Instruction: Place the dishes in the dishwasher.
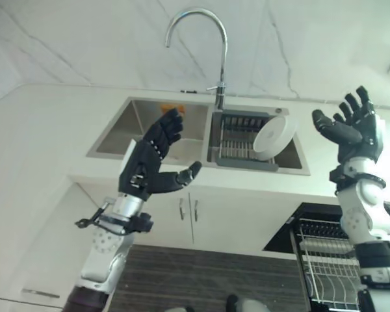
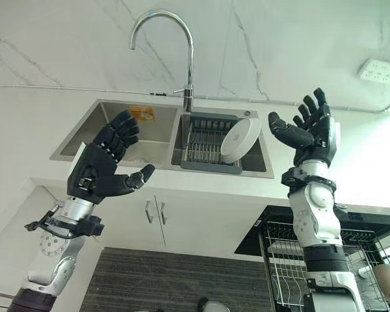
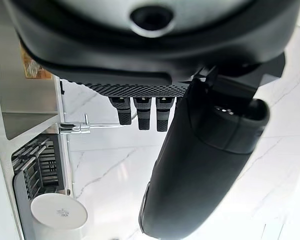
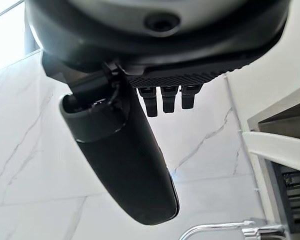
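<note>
White marble wall and pale counter fill the frame, w/ a double steel sink [image 1: 117,133] at centre and both hands raised, empty.
Left hand [image 1: 149,162] sits lower left of centre, over the sink's left basin, fingers straight and spread, thumb out to the side, holding nothing. Right hand [image 1: 354,127] is upper right, above the counter, fingers loose and slightly bent, also holding nothing. White bowl [image 1: 274,134] leans on its edge at the right end of a dark drying rack [image 1: 237,140] in the sink's right basin, apart from both hands. Chrome gooseneck tap [image 1: 201,39] rises behind the sink, top centre. Dishwasher rack [image 1: 325,266], wire, is pulled out at lower right, below the counter. White cabinet doors [image 1: 188,214] sit under the sink.
</note>
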